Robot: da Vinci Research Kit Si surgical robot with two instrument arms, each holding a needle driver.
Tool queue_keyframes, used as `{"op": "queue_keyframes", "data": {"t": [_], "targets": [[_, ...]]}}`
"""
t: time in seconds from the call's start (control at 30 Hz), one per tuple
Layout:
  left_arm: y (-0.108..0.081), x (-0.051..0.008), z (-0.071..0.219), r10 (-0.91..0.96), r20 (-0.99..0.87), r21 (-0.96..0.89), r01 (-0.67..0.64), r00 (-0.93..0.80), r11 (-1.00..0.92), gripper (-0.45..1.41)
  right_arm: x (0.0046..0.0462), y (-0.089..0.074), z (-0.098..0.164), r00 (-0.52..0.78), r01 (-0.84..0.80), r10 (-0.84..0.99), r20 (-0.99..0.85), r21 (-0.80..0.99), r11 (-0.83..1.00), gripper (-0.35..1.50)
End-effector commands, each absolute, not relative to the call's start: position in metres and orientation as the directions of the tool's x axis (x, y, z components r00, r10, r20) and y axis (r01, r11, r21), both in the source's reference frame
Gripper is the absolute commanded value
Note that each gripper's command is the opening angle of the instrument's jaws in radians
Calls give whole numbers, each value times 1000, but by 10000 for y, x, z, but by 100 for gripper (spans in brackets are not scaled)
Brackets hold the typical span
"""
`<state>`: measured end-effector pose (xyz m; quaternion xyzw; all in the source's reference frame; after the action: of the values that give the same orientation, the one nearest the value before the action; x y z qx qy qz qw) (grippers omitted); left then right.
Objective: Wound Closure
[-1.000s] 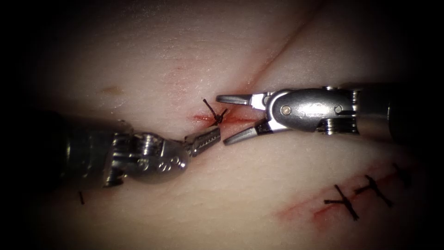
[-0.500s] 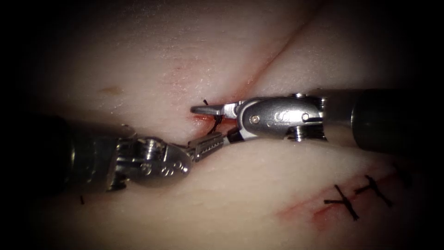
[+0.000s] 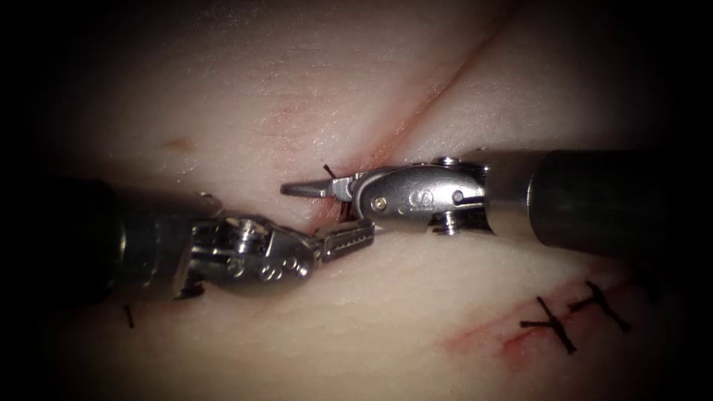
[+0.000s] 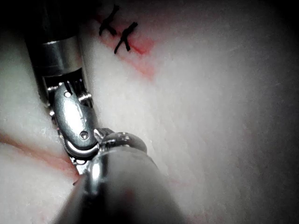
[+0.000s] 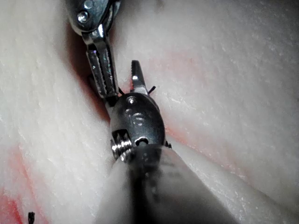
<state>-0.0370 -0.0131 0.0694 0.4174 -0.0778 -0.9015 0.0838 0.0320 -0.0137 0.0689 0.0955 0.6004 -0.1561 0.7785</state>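
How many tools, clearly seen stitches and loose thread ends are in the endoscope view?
Tools: 2 (left tool, right tool; nothing visibly held)
Stitches: 3 (centre stitch, lower-right stitch, neighbouring stitch)
Loose thread end: 1
Total: 6

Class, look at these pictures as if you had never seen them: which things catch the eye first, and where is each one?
First, the two metal tools meeting tip to tip at the middle of the cut: the right tool with its jaws open over a dark knot of thread, the left tool just below it. Next, red fluid around that knot. Then two finished stitches on a second red line toward the lower right of the tissue.
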Motion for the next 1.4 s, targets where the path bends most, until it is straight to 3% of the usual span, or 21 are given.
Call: {"op": "queue_keyframes", "data": {"t": [0.03, 0.43, 0.47, 0.5, 0.53, 0.57, 0.9, 0.93, 1.0, 1.07, 1.4], "targets": [[-134, -374, 700, -222, -746, 208, 96, -628, -973, -45, 328, -142, 691, 220, 358, -123, -968, -37, 933, 101], [-129, -364, 708, -277, -763, 234, 150, -584, -961, -45, 332, -149, 675, 184, 351, -114, -976, -43, 935, 94], [-129, -364, 708, -277, -763, 234, 150, -583, -960, -45, 332, -149, 675, 181, 354, -113, -977, -43, 934, 86], [-130, -364, 708, -278, -763, 233, 153, -584, -960, -45, 331, -149, 675, 176, 359, -113, -978, -43, 932, 64], [-130, -364, 708, -279, -763, 233, 153, -583, -960, -45, 330, -150, 675, 167, 363, -113, -979, -46, 930, 2], [-131, -364, 707, -279, -763, 234, 154, -583, -960, -45, 329, -150, 675, 163, 371, -116, -980, -48, 927, -35], [-138, -354, 696, -286, -765, 235, 163, -578, -958, -45, 320, -145, 673, 194, 336, -181, -964, -108, 936, -35], [-138, -350, 694, -286, -763, 235, 164, -579, -958, -45, 316, -143, 670, 209, 330, -165, -964, -89, 940, 32], [-138, -338, 687, -293, -760, 237, 172, -580, -956, -45, 308, -139, 664, 252, 276, -106, -962, -34, 961, 128], [-135, -324, 681, -292, -757, 245, 160, -584, -956, -45, 297, -135, 655, 267, 221, -66, -961, -6, 975, 146], [-97, -267, 688, -237, -753, 236, 85, -614, -968, -45, 233, -117, 602, 247, 84, 45, -968, 68, 994, 148]]}}
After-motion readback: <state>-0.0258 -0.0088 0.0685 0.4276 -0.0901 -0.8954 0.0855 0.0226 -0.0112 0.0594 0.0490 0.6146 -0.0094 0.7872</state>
